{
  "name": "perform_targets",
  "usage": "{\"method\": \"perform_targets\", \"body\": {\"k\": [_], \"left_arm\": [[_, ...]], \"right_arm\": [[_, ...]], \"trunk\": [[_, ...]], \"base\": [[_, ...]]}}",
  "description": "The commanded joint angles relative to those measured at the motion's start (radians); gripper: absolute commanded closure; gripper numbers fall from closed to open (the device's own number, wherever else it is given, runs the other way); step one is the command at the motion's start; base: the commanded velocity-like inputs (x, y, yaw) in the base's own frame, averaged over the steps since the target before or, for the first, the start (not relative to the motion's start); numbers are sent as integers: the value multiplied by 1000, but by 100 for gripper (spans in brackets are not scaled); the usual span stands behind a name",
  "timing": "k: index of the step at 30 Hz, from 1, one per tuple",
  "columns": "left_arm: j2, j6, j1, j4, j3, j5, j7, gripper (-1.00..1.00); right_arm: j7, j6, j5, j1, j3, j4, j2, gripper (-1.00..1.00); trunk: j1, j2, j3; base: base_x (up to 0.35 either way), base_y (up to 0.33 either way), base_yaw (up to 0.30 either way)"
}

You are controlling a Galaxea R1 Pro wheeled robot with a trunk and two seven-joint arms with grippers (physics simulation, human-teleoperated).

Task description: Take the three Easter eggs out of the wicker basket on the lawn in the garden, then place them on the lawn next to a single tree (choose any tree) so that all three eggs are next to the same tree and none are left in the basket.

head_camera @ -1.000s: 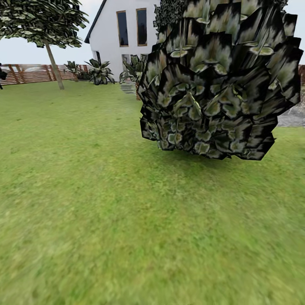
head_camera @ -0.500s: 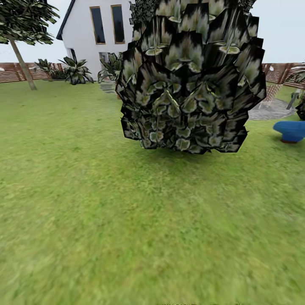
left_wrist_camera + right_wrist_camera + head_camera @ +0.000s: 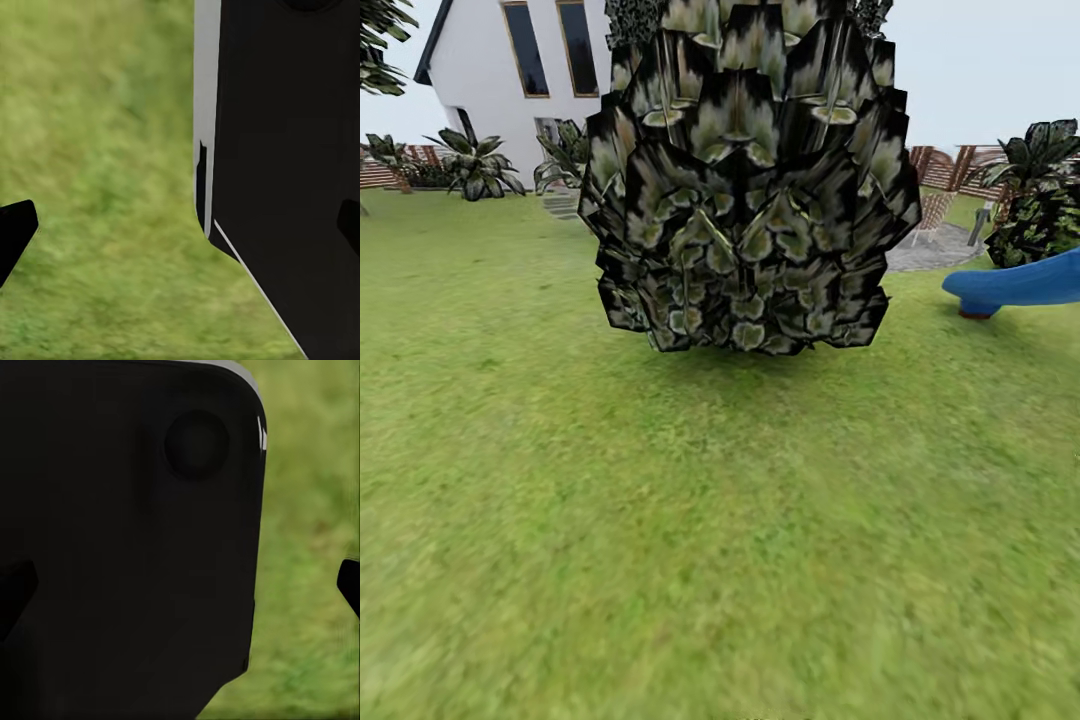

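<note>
The Easter eggs and the wicker basket are out of view. The lawn (image 3: 660,520) spreads wide and green in the head view. A big dark mass of flat leaf patches (image 3: 745,180) hangs low over the grass ahead; no trunk shows under it, so I cannot tell whether it is the tree or a bush. In the left wrist view, my left gripper (image 3: 184,232) is open, its dark fingertips (image 3: 15,232) far apart over grass beside a black body panel (image 3: 292,172). My right gripper (image 3: 184,589) is open too, with nothing between its fingers.
A white house (image 3: 500,70) stands at the back left with spiky plants (image 3: 475,165) before it. A blue slide (image 3: 1015,285) lies at the right, a grey gravel patio (image 3: 930,250) and slat fence (image 3: 950,165) behind it, and a dark bush (image 3: 1045,200) at the far right.
The whole head view has swung to the right: the house and the dark leafy mass slid left and the blue slide came further into the picture. The camera moved, not the things.
</note>
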Motion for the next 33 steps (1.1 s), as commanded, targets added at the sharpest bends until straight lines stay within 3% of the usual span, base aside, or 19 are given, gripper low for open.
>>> {"method": "perform_targets", "body": {"k": [1,20,33], "left_arm": [[0,0,0,0,0,-1,0,-100],[0,0,0,0,0,0,0,-100],[0,0,0,0,0,0,0,-100]], "right_arm": [[0,0,0,0,0,0,0,-100],[-1,3,1,0,12,-3,7,-100],[0,3,0,0,12,-3,6,-100]], "trunk": [[0,0,-1],[0,0,-2],[0,0,-2]], "base": [[0,0,-280],[0,0,-47],[0,0,-263]]}}
